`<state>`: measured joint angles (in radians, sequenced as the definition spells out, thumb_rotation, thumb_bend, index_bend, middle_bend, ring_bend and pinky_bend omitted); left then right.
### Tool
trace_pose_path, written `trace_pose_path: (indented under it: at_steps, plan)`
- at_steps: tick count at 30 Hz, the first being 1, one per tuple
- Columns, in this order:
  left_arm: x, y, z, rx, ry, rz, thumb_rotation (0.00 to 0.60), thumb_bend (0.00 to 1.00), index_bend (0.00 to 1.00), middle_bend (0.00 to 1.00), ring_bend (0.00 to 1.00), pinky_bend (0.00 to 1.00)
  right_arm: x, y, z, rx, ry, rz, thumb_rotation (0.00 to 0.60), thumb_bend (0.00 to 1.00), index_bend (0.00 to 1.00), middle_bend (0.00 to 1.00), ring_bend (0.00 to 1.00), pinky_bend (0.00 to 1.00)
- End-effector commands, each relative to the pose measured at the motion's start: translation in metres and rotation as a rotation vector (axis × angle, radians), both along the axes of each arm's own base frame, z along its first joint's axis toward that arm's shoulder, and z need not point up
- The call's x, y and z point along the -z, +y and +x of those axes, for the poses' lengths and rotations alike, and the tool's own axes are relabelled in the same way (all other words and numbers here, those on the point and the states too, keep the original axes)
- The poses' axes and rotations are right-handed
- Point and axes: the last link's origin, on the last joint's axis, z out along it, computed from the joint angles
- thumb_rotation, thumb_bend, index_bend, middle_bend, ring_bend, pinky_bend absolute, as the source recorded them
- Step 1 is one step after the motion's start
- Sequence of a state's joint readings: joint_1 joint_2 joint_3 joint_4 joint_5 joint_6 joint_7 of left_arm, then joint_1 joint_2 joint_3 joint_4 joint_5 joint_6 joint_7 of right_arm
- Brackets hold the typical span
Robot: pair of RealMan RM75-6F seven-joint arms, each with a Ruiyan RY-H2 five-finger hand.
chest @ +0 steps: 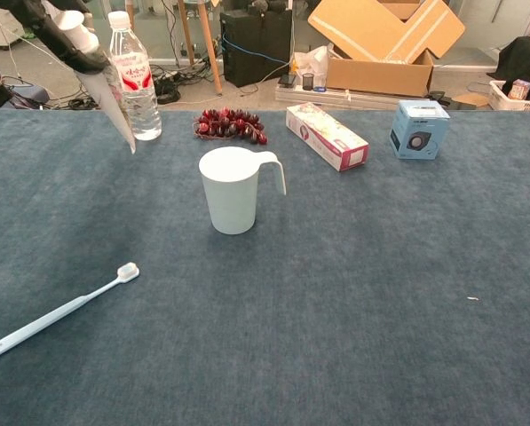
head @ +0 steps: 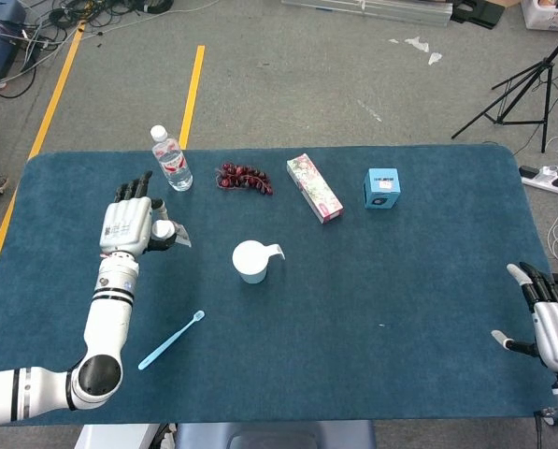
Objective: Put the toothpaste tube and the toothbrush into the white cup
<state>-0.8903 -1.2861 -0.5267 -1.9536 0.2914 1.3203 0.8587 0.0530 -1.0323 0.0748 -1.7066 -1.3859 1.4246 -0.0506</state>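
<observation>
My left hand (head: 129,224) holds the toothpaste tube (chest: 107,93) in the air left of the white cup (head: 251,261), cap up and flat end hanging down. The tube (head: 173,234) shows small beside the hand in the head view. In the chest view dark fingers (chest: 55,28) and the tube show at the top left corner. The white cup (chest: 234,189) stands upright mid-table, its handle to the right. The light blue toothbrush (head: 171,340) lies flat on the cloth near the front left, also seen in the chest view (chest: 56,312). My right hand (head: 551,321) hovers open at the table's right edge.
A water bottle (chest: 134,78) stands just behind the hanging tube. Along the back lie a bunch of dark grapes (head: 245,177), a pink carton (head: 314,187) and a small blue box (head: 382,187). The blue cloth table (head: 381,281) ends close to my right hand.
</observation>
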Motion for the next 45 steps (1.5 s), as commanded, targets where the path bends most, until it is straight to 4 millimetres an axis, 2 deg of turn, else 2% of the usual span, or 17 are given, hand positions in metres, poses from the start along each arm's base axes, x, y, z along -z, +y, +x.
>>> trace_pose_path:
  at_steps: [1,8,14,24,36,45]
  plan:
    - [0.005,0.002,0.010,0.011,-0.021,-0.040,0.600,0.70,0.71,0.00,0.00,0.01,0.001,0.000,0.000,-0.001,0.001,0.001,0.600,0.02,0.15,0.11,0.11,0.37]
    - [0.023,0.007,0.022,0.027,-0.015,-0.089,0.600,0.70,0.71,0.00,0.00,0.01,-0.001,0.000,-0.001,0.004,-0.003,-0.006,0.600,0.02,0.15,0.11,0.11,0.37]
    - [0.029,0.013,0.030,0.044,-0.013,-0.080,0.600,0.70,0.71,0.00,0.00,0.01,-0.002,0.000,-0.001,0.004,-0.007,-0.007,0.600,0.02,0.14,0.11,0.11,0.37]
    - [0.027,0.016,0.044,0.064,-0.001,-0.075,0.600,0.70,0.71,0.00,0.00,0.02,0.000,-0.002,-0.003,0.012,-0.010,0.006,0.600,0.02,0.15,0.11,0.11,0.37]
    - [0.040,0.016,0.067,0.099,0.032,-0.114,0.600,0.70,0.71,0.00,0.00,0.02,-0.003,-0.003,-0.005,0.016,-0.020,0.001,0.600,0.02,0.14,0.11,0.11,0.37]
    - [0.034,0.014,0.081,0.116,0.034,-0.099,0.600,0.70,0.71,0.00,0.00,0.02,0.000,-0.003,-0.005,0.017,-0.019,0.011,0.600,0.02,0.14,0.11,0.11,0.37]
